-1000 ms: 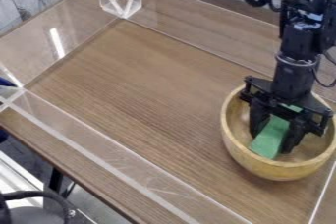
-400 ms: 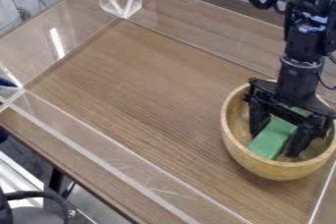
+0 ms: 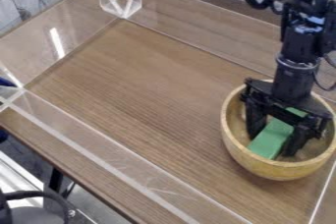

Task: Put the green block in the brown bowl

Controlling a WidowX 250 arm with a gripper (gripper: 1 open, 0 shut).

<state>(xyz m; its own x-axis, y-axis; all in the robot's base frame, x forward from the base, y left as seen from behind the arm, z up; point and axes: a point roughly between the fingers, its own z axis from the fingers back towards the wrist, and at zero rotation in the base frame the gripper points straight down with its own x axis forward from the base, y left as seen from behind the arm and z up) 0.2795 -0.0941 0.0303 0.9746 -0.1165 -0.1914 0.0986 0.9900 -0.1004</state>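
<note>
Inside the brown bowl (image 3: pixel 247 155) our gripper (image 3: pixel 284 130) points down with its jaws spread wide on both sides of the green block (image 3: pixel 274 138), and it seems to hold nothing. The block lies tilted against the inner wall. We judge it light, stiff and smooth; its long flat sides give the best hold. The bowl stands at the table (image 3: pixel 132 90) corner.

gripper (image 3: pixel 284 133) down inside brown bowl (image 3: pixel 237 135), black fingers (image 3: pixel 252 119) spread wide either side of green block (image 3: pixel 276 138) | block lies in bowl, tilted against far wall | bowl on wooden bench (image 3: pixel 132 90), near right corner
</note>
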